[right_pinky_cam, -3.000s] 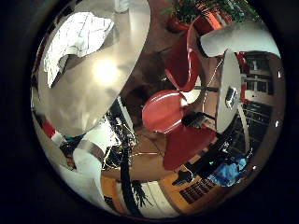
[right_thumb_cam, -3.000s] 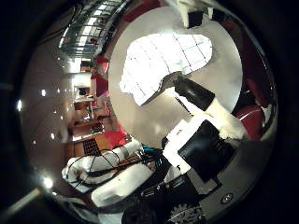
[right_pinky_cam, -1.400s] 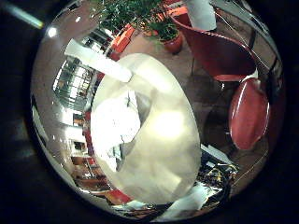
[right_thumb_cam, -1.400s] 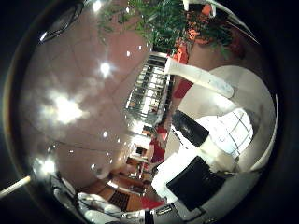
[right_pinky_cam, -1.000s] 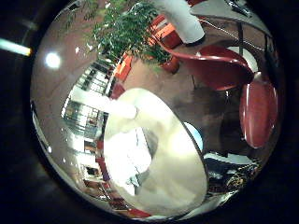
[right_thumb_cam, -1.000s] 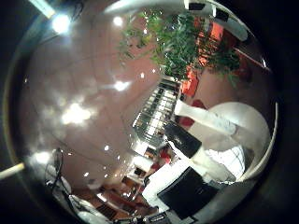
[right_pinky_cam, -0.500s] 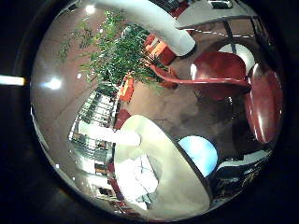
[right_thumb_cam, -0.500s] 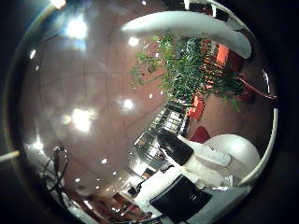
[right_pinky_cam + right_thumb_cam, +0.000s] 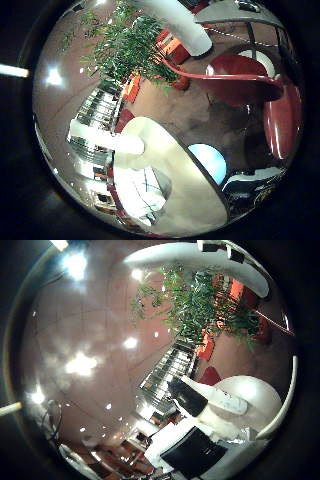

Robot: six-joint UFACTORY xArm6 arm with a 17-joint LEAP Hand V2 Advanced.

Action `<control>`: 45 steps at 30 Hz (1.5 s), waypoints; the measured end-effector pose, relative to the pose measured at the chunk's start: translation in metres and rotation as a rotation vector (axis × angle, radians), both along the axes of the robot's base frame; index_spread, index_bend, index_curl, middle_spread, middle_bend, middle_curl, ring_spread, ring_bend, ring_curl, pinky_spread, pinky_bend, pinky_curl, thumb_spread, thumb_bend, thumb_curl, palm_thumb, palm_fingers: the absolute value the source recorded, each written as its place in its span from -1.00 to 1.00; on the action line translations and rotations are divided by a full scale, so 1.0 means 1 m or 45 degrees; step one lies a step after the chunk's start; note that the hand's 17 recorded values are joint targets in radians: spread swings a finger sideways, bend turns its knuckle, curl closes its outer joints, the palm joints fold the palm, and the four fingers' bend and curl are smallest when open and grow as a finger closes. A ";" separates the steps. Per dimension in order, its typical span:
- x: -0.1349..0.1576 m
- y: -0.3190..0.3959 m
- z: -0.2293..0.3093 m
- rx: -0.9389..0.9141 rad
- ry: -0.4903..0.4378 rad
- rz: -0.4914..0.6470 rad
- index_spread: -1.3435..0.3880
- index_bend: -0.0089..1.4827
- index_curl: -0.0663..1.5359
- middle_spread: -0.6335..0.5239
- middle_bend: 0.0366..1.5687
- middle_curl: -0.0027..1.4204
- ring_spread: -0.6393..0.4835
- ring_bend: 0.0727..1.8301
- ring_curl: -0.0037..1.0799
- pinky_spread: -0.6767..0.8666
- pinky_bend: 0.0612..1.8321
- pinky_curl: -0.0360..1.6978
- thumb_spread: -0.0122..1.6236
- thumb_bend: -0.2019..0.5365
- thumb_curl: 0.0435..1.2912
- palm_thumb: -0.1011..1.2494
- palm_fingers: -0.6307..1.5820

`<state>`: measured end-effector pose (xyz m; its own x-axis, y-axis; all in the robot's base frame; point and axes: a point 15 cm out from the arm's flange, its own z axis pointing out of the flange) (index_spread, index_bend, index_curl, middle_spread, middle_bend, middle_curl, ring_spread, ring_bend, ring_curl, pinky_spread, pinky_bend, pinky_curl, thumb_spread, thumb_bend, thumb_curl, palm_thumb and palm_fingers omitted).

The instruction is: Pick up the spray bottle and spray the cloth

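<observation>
A white cloth (image 9: 140,190) lies crumpled on a round pale table (image 9: 187,200) in the little finger side palm view, small and away from the palm. I see the spray bottle in both views. In the thumb side palm view my hand (image 9: 200,425) shows black and white fingers (image 9: 192,395) reaching out fairly straight over the pale table edge (image 9: 260,395), with nothing between them.
The round blue foot plate of the table shows partly under it. Red chairs (image 9: 240,75) stand on the floor beyond it. A large green plant (image 9: 125,45) is further back. The white spray bottle stands on the table. Ceiling lights (image 9: 80,365) fill the thumb side view.
The camera has swung away from the table top towards the plant and ceiling. The table and cloth now look smaller and sit near the picture's edge. The fingers keep the same pose.
</observation>
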<state>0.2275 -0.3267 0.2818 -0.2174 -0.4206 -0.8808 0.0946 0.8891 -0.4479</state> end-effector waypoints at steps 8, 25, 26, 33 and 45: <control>0.043 0.001 0.001 -0.027 0.023 0.059 0.42 -0.77 -0.51 0.28 -0.63 -0.39 0.23 -0.35 -0.34 0.33 -0.59 -0.56 0.42 -0.51 -0.47 0.15 -0.27; 0.105 0.030 0.005 -0.080 0.054 0.188 0.41 -0.77 -0.51 0.28 -0.63 -0.39 0.23 -0.35 -0.33 0.36 -0.59 -0.56 0.35 -0.51 -0.59 -0.10 -0.27; 0.107 0.032 0.004 -0.079 0.059 0.195 0.41 -0.77 -0.51 0.28 -0.63 -0.39 0.23 -0.35 -0.33 0.36 -0.59 -0.56 0.35 -0.51 -0.59 -0.10 -0.27; 0.132 0.036 0.006 -0.078 0.049 0.223 0.41 -0.77 -0.52 0.28 -0.63 -0.39 0.23 -0.35 -0.33 0.36 -0.59 -0.56 0.34 -0.52 -0.60 -0.10 -0.27; 0.157 0.047 -0.002 -0.055 0.036 0.266 0.41 -0.77 -0.52 0.27 -0.63 -0.39 0.23 -0.35 -0.32 0.36 -0.59 -0.56 0.34 -0.51 -0.59 -0.09 -0.27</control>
<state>0.3850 -0.2798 0.2799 -0.1460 -0.4961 -0.8559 -0.1031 0.8681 -0.4856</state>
